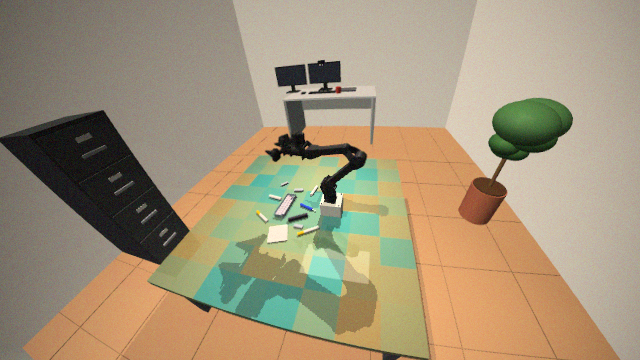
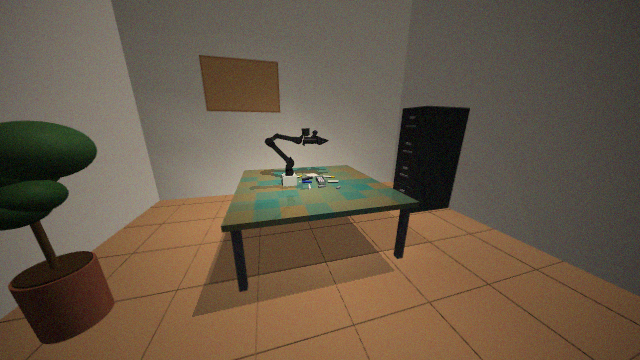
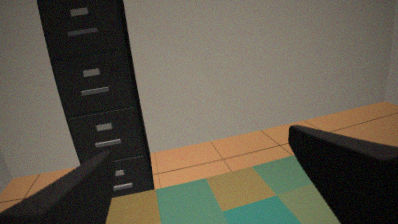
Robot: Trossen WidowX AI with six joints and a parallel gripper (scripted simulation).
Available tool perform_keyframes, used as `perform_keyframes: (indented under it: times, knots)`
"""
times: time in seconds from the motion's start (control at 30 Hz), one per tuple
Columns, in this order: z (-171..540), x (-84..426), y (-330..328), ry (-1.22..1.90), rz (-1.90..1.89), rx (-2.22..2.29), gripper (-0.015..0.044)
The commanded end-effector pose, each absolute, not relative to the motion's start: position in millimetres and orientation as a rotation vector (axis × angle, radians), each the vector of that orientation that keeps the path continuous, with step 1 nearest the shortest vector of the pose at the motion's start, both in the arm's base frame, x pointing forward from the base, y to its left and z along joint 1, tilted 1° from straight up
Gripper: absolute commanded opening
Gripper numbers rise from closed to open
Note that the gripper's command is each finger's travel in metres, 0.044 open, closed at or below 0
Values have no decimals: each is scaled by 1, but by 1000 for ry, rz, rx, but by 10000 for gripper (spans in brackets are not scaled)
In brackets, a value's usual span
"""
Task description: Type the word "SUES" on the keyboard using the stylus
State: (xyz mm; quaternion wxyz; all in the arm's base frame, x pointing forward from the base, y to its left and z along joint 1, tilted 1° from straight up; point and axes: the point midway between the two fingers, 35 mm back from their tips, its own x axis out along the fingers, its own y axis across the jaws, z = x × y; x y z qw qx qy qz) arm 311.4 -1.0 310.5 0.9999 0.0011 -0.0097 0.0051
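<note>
Black jaws [image 1: 273, 153] [image 2: 326, 141] stood wide apart with nothing between them, raised above the patchwork worktop [image 1: 395, 300] [image 2: 345, 202] [image 3: 185, 205], where the keyboard [image 1: 285, 205] [image 2: 320, 180] lay.

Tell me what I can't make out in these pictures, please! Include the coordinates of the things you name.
- Keyboard [image 1: 285, 205] [image 2: 320, 180] letters: too small and blurry in the top and exterior views.
- Which thing is the stylus: several pen-like things look too small in the top view.
- Filing cabinet's [image 1: 100, 175] [image 2: 435, 160] [image 3: 95, 107] top: cut off by the wrist view's upper edge.
- Gripper [image 1: 272, 154] [image 2: 322, 140] [image 3: 203, 147] finger bases: cut off by the wrist view's edges.
</note>
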Motion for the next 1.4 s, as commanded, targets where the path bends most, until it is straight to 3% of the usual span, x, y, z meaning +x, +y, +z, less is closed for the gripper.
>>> perform_keyframes:
  times: [0.0,0.27,0.53,0.8,1.23,1.37]
  knots:
    - [308,313,0,-8,13,5,414]
    - [202,358,44,496,106,78,204]
    - [80,348,95,1054,146,47,0]
    - [-7,298,120,1544,55,-35,0]
    - [-8,297,120,1555,52,-38,0]
    - [-8,300,87,1554,49,-41,0]
